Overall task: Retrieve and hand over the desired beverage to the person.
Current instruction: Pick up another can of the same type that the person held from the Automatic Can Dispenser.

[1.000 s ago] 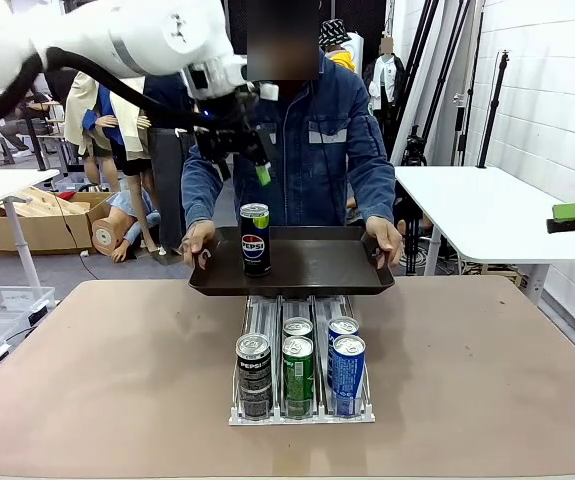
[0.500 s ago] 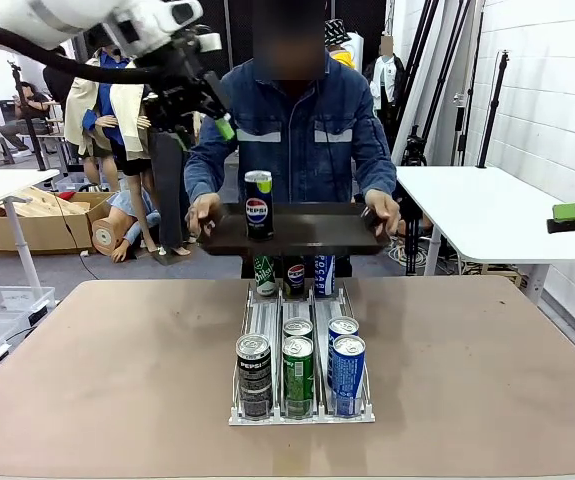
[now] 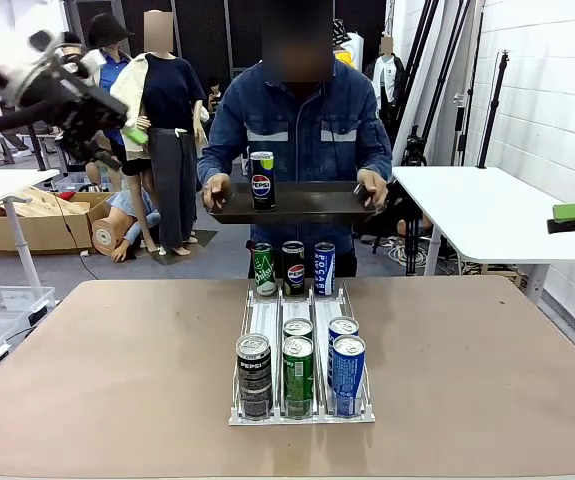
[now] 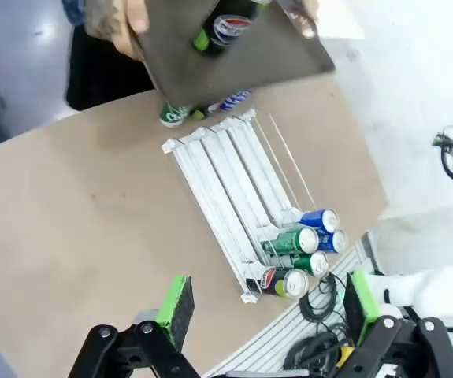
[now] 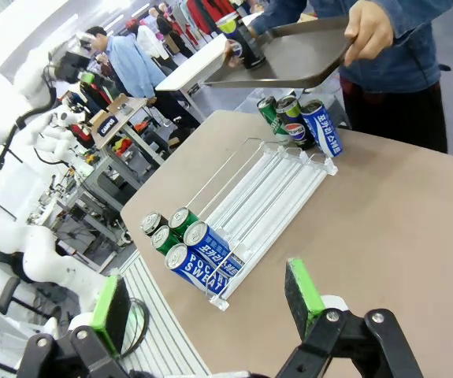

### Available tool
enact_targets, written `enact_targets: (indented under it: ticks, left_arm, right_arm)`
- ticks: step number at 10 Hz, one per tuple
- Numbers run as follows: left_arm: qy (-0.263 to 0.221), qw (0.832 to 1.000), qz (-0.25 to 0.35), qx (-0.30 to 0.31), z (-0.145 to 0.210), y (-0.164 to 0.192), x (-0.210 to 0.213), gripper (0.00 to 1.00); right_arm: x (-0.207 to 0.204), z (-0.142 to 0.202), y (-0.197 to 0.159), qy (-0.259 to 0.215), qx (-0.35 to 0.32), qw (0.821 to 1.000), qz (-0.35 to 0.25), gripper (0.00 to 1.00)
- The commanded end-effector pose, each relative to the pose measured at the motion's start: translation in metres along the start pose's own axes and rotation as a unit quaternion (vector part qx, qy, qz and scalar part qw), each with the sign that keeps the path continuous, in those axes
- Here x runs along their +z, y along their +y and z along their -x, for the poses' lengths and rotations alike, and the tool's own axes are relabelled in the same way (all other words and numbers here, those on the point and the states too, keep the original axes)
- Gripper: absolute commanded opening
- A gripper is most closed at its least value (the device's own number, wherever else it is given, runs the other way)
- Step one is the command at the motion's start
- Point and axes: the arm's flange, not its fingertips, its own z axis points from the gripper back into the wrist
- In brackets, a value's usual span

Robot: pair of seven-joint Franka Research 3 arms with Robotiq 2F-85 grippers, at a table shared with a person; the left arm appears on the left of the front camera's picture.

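Two jaw pairs stand spread, with nothing between the pads. The left gripper (image 4: 269, 307) hangs high off the table's (image 3: 117, 380) left side; the right gripper (image 5: 206, 303) waits off its right edge. The black Pepsi can (image 3: 262, 180) stands upright on the dark tray (image 3: 317, 202), well apart from both grippers. The person (image 3: 307, 130) holds this tray in both hands beyond the far edge. Judged from this, the handover is done and no can-handling step is left. The rack (image 3: 264, 318) on the table holds the other cans.

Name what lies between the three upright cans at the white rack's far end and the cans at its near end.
Bare white rack lanes, as the front view shows.
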Motion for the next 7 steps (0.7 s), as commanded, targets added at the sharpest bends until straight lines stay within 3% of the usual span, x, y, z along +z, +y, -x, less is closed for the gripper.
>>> enact_targets:
  ticks: [1,4,7]
  left_arm:
    - [-0.014,0.998,0.045,-0.030,0.044,0.019,0.016,1.00]
    - [-0.036,0.992,0.108,-0.046,0.103,0.058,0.027,1.00]
    - [-0.049,0.988,0.138,-0.038,0.153,0.082,0.001,1.00]
  right_arm:
    - [-0.001,-0.001,0.001,-0.002,0.002,1.000,-0.005,1.00]
    - [-0.001,-0.001,0.001,-0.002,0.002,1.000,-0.005,1.00]
    - [-0.001,-0.001,0.001,-0.002,0.002,1.000,-0.005,1.00]
